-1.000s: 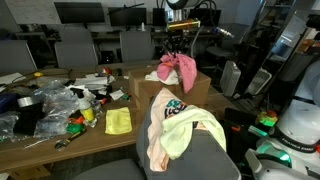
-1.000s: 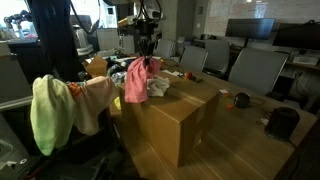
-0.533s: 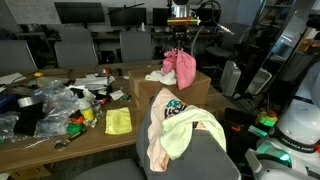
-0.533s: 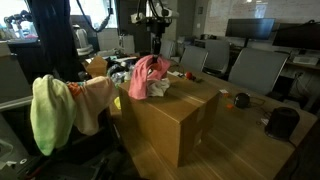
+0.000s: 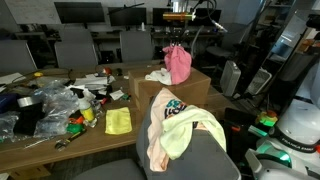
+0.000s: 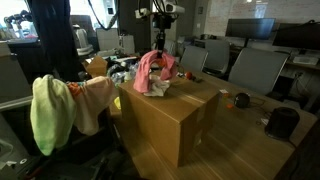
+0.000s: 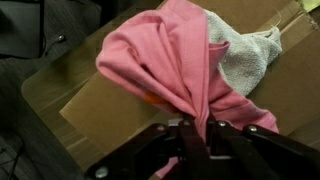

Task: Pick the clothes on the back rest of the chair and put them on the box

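Note:
My gripper (image 7: 197, 128) is shut on a pink-red garment (image 7: 165, 60), which hangs bunched from its fingers over the top of the brown cardboard box (image 7: 85, 100). Both exterior views show the gripper (image 5: 178, 40) (image 6: 160, 36) above the box (image 5: 195, 92) (image 6: 178, 118), with the pink garment (image 5: 179, 63) (image 6: 151, 72) drooping onto the box top. A white cloth (image 7: 245, 58) lies on the box beside it. Pale yellow and peach clothes (image 5: 182, 130) (image 6: 60, 108) still drape over the grey back rest of the chair (image 5: 195, 162).
A long wooden table (image 5: 60, 140) carries clutter: clear plastic bags (image 5: 30, 105), small items and a flat bright yellow cloth (image 5: 118, 121). Grey office chairs (image 5: 75, 48) and monitors stand behind. A white machine base (image 5: 298, 125) sits at the right edge.
The gripper has carried the pink garment from the box's near edge further over the box top. The clothes on the chair have not moved.

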Action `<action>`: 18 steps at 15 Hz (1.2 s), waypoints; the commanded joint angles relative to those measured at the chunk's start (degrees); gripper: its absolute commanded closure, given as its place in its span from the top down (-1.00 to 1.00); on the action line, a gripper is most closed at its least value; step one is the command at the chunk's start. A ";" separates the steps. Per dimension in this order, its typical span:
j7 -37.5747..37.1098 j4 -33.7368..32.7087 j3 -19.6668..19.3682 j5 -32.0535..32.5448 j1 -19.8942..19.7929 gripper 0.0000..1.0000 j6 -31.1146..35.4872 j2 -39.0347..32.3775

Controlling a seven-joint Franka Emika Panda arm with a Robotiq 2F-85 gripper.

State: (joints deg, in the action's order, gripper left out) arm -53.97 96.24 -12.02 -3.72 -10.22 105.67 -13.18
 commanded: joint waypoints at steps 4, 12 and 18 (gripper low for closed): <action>5.40 -7.15 0.46 -4.77 -1.40 -0.11 -8.86 -6.96; 16.26 -4.95 1.14 -3.31 -0.48 0.99 -15.78 -9.08; 26.09 5.33 2.70 1.61 3.67 1.00 -13.69 -2.56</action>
State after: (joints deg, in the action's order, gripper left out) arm -32.84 95.15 -10.26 -4.85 -8.73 91.19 -21.19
